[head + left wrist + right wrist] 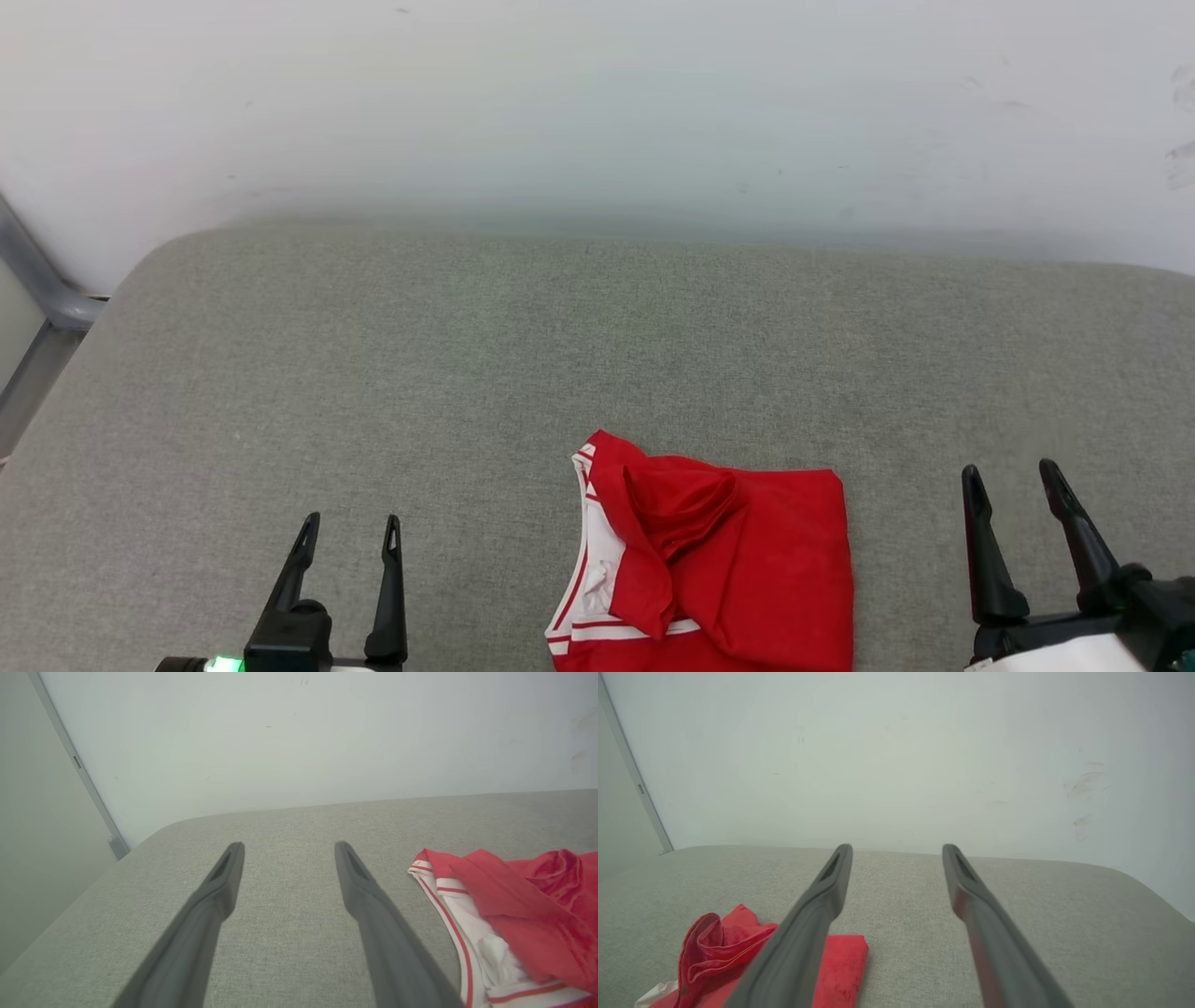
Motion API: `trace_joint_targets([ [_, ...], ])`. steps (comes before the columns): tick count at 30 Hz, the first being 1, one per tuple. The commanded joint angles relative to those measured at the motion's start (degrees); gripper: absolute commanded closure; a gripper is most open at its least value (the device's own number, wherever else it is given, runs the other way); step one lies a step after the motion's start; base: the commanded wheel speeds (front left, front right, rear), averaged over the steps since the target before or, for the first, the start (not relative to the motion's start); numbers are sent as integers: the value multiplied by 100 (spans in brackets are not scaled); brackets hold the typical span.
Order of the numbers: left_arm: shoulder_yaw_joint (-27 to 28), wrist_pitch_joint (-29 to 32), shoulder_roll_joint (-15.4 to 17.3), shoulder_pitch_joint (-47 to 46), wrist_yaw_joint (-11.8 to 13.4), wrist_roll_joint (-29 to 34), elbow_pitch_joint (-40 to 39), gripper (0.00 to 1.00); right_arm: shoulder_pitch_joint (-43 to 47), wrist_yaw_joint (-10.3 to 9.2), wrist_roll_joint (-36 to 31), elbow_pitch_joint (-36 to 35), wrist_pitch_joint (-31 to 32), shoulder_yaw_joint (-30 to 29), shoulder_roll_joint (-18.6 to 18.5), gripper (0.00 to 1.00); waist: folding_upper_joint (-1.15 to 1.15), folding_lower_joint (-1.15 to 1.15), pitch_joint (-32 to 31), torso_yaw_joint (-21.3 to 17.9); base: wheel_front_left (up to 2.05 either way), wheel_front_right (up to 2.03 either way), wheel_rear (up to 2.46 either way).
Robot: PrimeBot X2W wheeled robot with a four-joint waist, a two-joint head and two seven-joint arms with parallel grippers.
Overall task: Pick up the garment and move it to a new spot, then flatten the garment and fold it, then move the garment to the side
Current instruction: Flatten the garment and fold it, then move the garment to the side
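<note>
Red cloth: the garment (738,569) lies in a compact fold on the grey pad (467,373), at 6 o'clock in the head view. Its near edge is cut off by the frame. White striped trim runs down its 9 o'clock side. A loose flap is bunched on top toward 11 o'clock. No lettering is visible.

Left gripper (352,519): at 7 o'clock, jaws apart, empty, clear of the cloth.
Right gripper (1009,467): at 4 o'clock, jaws apart, empty, also clear.

Assessment: the fold looks done, if untidy. The move to the side appears outstanding.

Hazards:
1. A pinch that takes only the bunched flap or the top layer would lift that layer and open the stack.
2. A one-sided hold would leave the far half dragging on the woven pad, which could peel the fold apart.
3. Fingers driven too low could dig into the soft pad and miss the bottom layer.
4. The pad's near edge is out of frame, so the margin toward 6 o'clock cannot be judged.
</note>
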Motion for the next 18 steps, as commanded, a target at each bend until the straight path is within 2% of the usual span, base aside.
trace_joint_targets([
  [1, 1, -26, 15, 50, 37, -12, -27, 0, 133, -5, -50, -88, -5, -46, 74, 0, 0, 0, -16, -7, 0, 0, 0],
  [18, -61, -26, 48, 122, 91, 14, -73, 0, 410, -5, -66, -126, -6, -185, 168, 0, 0, 0, -42, -16, 0, 0, 0],
])
